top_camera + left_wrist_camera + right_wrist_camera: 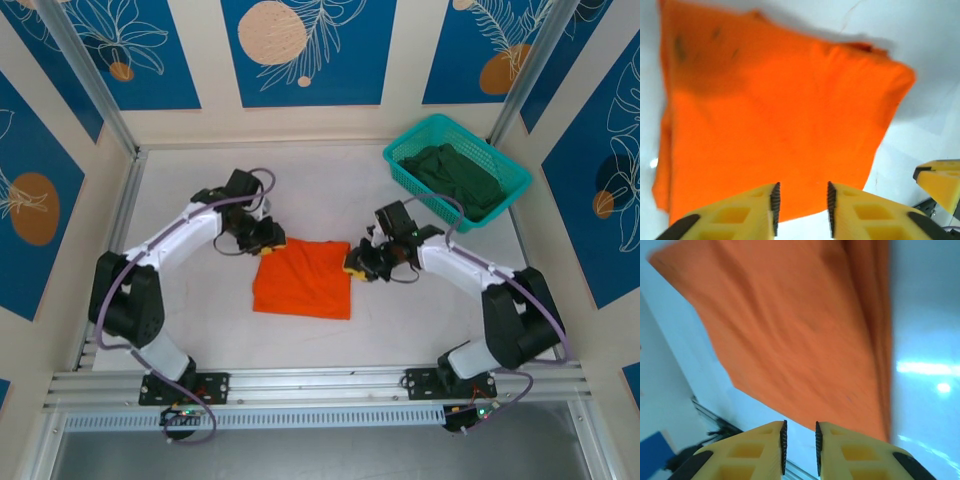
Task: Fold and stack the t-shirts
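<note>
A bright orange t-shirt (303,280) lies folded into a rough rectangle in the middle of the white table. My left gripper (268,238) hovers at its far left corner, and my right gripper (355,262) at its right edge. In the left wrist view the orange t-shirt (770,110) spreads just beyond my left gripper (802,192), whose jaws stand apart with nothing between them. In the right wrist view my right gripper (800,430) is open by a narrow gap, empty, just short of the orange t-shirt's (805,325) edge. A dark green t-shirt (460,175) lies crumpled in the basket.
The teal mesh basket (411,134) stands at the back right of the table. An aluminium rail (320,385) runs along the near edge. Patterned blue and cream walls close in the table on three sides.
</note>
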### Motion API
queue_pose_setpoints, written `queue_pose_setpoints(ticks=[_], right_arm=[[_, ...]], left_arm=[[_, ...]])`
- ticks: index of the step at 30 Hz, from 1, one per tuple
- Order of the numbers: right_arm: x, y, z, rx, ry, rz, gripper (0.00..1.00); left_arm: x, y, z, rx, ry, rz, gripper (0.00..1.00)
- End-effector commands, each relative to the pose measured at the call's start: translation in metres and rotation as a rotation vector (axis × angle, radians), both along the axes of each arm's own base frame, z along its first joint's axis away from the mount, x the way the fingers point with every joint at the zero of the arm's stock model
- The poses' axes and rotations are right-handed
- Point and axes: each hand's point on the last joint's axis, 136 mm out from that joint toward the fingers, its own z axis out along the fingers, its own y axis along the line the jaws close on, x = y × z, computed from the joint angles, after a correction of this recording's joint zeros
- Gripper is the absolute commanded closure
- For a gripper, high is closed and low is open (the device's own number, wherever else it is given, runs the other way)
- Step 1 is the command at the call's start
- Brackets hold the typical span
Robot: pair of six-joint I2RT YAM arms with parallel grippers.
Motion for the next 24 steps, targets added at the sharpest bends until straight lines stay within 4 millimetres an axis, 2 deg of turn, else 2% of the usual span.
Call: queue_pose_setpoints(ticks=[1,4,8,10,15,20,24], right_arm=[[0.019,0.016,0.000,0.017,0.059,0.013,0.77],[0.044,0.024,-0.010,-0.002,0.081,0.014,0.78],[0.068,0.024,-0.034,-0.033,0.144,0.004,0.79],[0.076,0.018,-0.050,-0.052,0.188,-0.010,0.79],[0.087,-0.007,-0.082,-0.100,0.259,-0.065,0.80],[0.092,-0.016,-0.087,-0.109,0.257,-0.064,0.80],[0.096,-0.015,-0.079,-0.100,0.229,-0.054,0.78]], left_arm=[[0.009,-0.001,-0.024,0.037,0.081,-0.052,0.73],[0.034,-0.003,-0.038,0.046,0.084,-0.060,0.75],[0.063,-0.002,-0.057,0.051,0.102,-0.051,0.76],[0.075,0.000,-0.071,0.049,0.116,-0.044,0.77],[0.091,0.022,-0.105,0.069,0.176,0.005,0.78],[0.093,0.037,-0.127,0.062,0.227,0.037,0.79],[0.097,0.040,-0.125,0.047,0.227,0.050,0.79]])
